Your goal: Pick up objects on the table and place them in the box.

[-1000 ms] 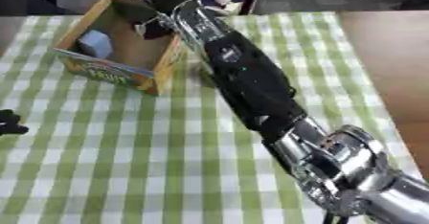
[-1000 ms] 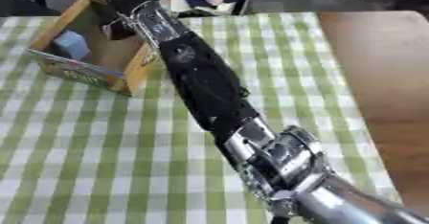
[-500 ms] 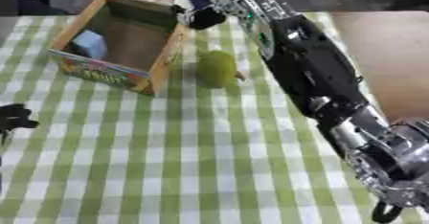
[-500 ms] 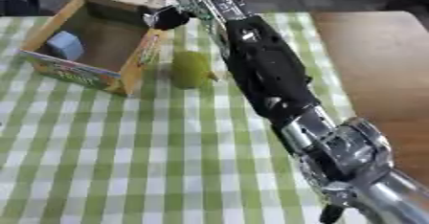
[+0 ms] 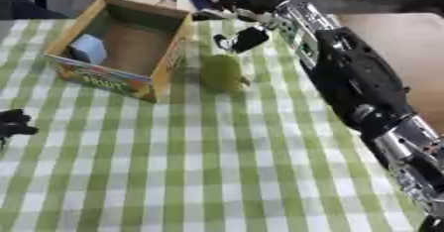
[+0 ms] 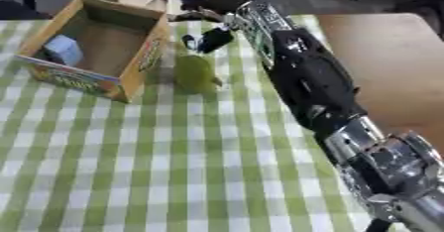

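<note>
Left eye view: the right hand [image 5: 246,38] hovers with fingers relaxed above a green pear [image 5: 222,72] near the table's [image 5: 217,176] far edge; the left hand [image 5: 13,124], fingers unclear, shows at its left edge. Right eye view: the pear stands just beside the box [image 6: 138,62], which holds a pale blue object [image 6: 62,48].

The box [image 5: 121,75] sits at upper left on the table [image 5: 217,166], a small block [image 5: 87,49] inside its left part; a pear [image 5: 221,72] stands just right of it; the right hand [image 5: 247,5] hangs above, at upper centre; the left hand [image 5: 12,124] shows at the left edge.
</note>
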Robot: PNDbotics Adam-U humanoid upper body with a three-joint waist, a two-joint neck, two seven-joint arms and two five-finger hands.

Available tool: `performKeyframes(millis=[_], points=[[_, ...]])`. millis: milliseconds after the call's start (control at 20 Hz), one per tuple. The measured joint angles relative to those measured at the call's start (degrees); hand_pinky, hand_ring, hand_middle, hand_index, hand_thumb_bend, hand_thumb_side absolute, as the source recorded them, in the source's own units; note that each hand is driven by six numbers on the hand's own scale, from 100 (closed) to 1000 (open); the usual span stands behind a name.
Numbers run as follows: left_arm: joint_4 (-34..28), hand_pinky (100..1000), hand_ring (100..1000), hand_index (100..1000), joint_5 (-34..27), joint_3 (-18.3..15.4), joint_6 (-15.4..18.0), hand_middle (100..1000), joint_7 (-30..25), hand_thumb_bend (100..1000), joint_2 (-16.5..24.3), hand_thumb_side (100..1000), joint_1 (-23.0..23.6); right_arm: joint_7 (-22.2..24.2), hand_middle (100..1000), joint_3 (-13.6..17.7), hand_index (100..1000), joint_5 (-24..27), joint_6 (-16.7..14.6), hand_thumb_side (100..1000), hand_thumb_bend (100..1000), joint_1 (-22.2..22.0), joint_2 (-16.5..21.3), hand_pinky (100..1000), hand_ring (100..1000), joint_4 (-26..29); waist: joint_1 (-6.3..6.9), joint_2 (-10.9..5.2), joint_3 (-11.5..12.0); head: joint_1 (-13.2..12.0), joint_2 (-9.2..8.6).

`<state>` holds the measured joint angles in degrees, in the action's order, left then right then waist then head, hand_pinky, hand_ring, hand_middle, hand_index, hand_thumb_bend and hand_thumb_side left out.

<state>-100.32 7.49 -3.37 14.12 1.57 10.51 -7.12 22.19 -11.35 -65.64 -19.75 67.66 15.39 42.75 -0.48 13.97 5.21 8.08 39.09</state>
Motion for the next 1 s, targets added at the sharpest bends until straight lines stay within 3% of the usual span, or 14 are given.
performKeyframes(millis=[400, 500, 600, 650, 800, 900, 1000], points=[[0.0, 813, 591, 738, 0.01, -0.12, 0.0, 615, 0.0, 100, 0.0, 862, 0.0, 1.61, 886, 0.78, 959, -4.73, -0.68, 770, 204, -1.58, -0.85, 810, 861, -5.42, -0.2, 0.0, 0.25, 0.03, -0.4], [0.0, 813, 590, 738, 0.01, -0.13, 0.0, 615, 0.0, 100, 0.0, 862, -0.02, 1.44, 805, 1.11, 886, -6.05, -0.87, 657, 164, -1.66, -1.27, 797, 847, -6.26, -0.2, 0.0, 0.34, 0.05, -0.41], [0.0, 813, 590, 738, 0.01, -0.14, 0.0, 615, 0.0, 100, 0.0, 864, -0.02, 0.77, 690, 1.46, 775, -6.93, -1.19, 464, 108, -1.66, -1.62, 776, 813, -6.71, -0.2, 0.0, 0.4, 0.08, -0.42], [0.0, 813, 590, 738, 0.01, -0.16, 0.0, 615, 0.0, 100, 0.0, 864, -0.02, 0.13, 645, 1.52, 735, -7.11, -1.46, 409, 100, -1.66, -1.69, 769, 800, -6.71, -0.2, 0.0, 0.44, 0.1, -0.42], [0.0, 813, 590, 738, 0.01, -0.25, 0.0, 615, 0.0, 100, 0.0, 864, -0.02, -2.51, 499, 1.62, 532, -6.92, -2.5, 120, 100, -1.66, -2.0, 722, 735, -6.32, -0.21, 0.0, 0.46, 0.13, -0.42], [0.0, 813, 590, 738, 0.01, -0.26, 0.0, 615, 0.0, 100, 0.0, 864, -0.02, -4.46, 441, 1.4, 442, -6.03, -3.14, 100, 100, -1.66, -2.09, 697, 696, -5.38, -0.31, 0.0, 0.46, 0.17, -0.42], [0.0, 813, 590, 738, 0.01, -0.26, 0.0, 615, 0.0, 100, 0.0, 864, -0.02, -6.09, 435, 0.96, 428, -5.0, -3.48, 100, 100, -1.66, -2.12, 694, 692, -4.31, -0.38, 0.0, 0.46, 0.25, -0.42]])
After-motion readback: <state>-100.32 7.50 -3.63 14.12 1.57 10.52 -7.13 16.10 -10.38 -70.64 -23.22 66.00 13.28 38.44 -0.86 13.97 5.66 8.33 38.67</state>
